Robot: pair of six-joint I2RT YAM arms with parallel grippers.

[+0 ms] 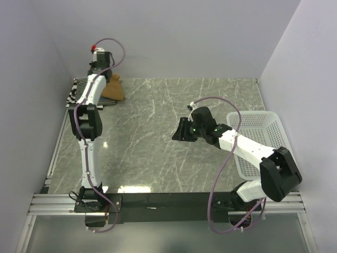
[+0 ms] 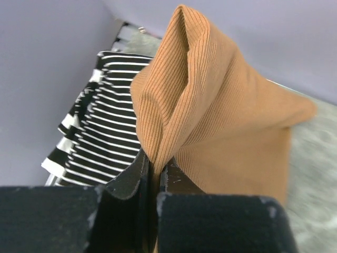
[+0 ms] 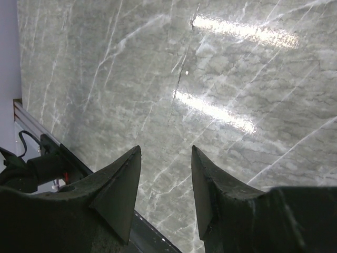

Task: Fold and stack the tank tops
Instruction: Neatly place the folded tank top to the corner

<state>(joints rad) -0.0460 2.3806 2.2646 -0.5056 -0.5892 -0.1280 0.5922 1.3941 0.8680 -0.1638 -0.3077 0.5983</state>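
Tan-brown ribbed fabric — the plain tank top (image 2: 221,121), gathered into a raised fold and clamped between the jaws of the left gripper (image 2: 152,171), which are drawn almost together on the cloth. It is found at the far left corner of the grey marbled table (image 1: 158,137), near both walls.

Black-and-white fabric — the thin-striped tank top (image 2: 105,132) is laid flat just beside the tan one, on its left in the left wrist view; whether the two overlap cannot be told. The wide-striped tank top (image 2: 58,153) is seen beneath it, showing only along the outer edge.

The right gripper (image 3: 166,150) is held above bare table near the centre, well apart from all three tops. Its jaws are parted to a middling gap, and nothing is held between them.

A white lattice basket (image 1: 258,132) is placed at the right edge of the table, beside the right arm.
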